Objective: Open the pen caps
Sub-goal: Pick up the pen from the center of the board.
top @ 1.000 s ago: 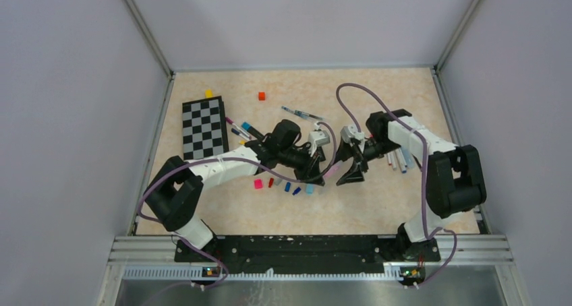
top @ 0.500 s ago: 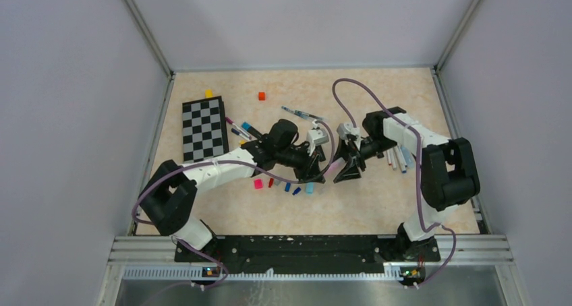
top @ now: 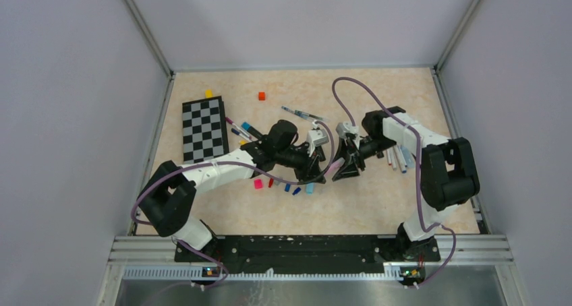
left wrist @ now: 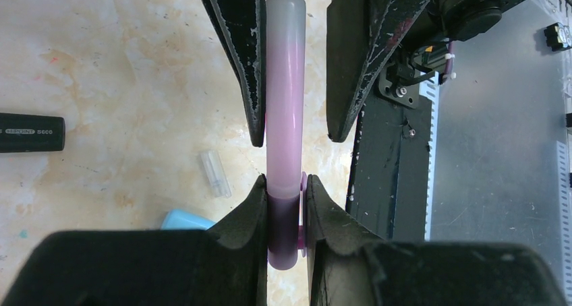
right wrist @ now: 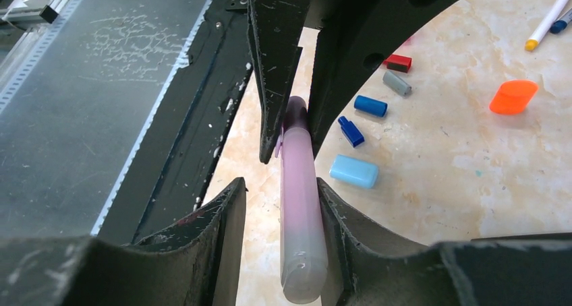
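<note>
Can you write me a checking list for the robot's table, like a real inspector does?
Surface: table, beige with a marbled pattern.
Job's things: pink pen between both tools; other pens by the right arm; loose caps near the middle.
Clutter: checkerboard, yellow cube, red cube.
Tools: left tool clamped on the pink pen's purple end; right tool open around the barrel, with a gap on one side.
Cables: purple cables loop off both arms; no snag seen.
Surroundings: plain grey walls; metal frame rails; black strip along the front edge.
</note>
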`<state>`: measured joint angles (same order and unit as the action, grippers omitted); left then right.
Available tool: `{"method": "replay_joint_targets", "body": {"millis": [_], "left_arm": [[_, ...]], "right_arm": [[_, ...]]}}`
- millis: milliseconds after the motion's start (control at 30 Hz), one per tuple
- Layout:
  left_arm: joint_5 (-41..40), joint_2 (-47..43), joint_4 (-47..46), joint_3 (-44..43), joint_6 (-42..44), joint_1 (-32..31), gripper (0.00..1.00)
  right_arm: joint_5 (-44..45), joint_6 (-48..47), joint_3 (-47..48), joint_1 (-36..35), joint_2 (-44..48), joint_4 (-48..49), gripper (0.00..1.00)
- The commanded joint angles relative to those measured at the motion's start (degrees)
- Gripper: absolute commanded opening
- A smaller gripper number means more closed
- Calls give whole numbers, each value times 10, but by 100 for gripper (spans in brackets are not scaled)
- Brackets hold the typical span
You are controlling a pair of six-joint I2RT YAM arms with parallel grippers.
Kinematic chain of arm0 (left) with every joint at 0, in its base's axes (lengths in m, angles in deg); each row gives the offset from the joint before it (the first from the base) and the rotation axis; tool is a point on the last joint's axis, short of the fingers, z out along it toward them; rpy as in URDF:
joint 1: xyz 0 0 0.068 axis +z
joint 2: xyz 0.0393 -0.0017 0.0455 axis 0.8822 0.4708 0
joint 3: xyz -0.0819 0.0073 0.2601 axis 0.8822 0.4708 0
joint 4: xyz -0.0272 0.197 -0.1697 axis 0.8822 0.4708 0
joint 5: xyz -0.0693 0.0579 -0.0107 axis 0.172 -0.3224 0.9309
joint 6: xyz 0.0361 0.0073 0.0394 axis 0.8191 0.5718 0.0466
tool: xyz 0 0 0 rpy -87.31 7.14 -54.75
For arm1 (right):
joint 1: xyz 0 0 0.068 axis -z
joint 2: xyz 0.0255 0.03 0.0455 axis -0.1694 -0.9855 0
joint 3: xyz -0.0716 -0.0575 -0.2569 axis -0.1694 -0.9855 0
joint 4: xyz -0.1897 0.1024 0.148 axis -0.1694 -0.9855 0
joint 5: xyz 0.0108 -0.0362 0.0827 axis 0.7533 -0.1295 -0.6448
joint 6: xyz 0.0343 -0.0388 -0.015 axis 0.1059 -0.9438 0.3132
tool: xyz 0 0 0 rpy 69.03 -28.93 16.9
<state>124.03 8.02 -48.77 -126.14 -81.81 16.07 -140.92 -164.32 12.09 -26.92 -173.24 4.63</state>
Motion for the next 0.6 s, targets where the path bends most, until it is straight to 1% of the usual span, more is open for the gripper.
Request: {"method": "replay_joint_targets", "body": {"millis": [0,167,400,567], "left_arm": [[-3,-17,-30,0,0,1,1],[-3,-13,-30,-3,2,-2,1],[-4,-13,-27,-5,5,-3,1],[-6,-13,-24,-6,8,-3,1]], "right_arm": [[-33,4,23,-12,-4,-2,38],[-35,15,25,-13,-3,3,38],[-40,62,26,-13,-3,30,40],[-38,83,26,-13,-4,43,40]]}}
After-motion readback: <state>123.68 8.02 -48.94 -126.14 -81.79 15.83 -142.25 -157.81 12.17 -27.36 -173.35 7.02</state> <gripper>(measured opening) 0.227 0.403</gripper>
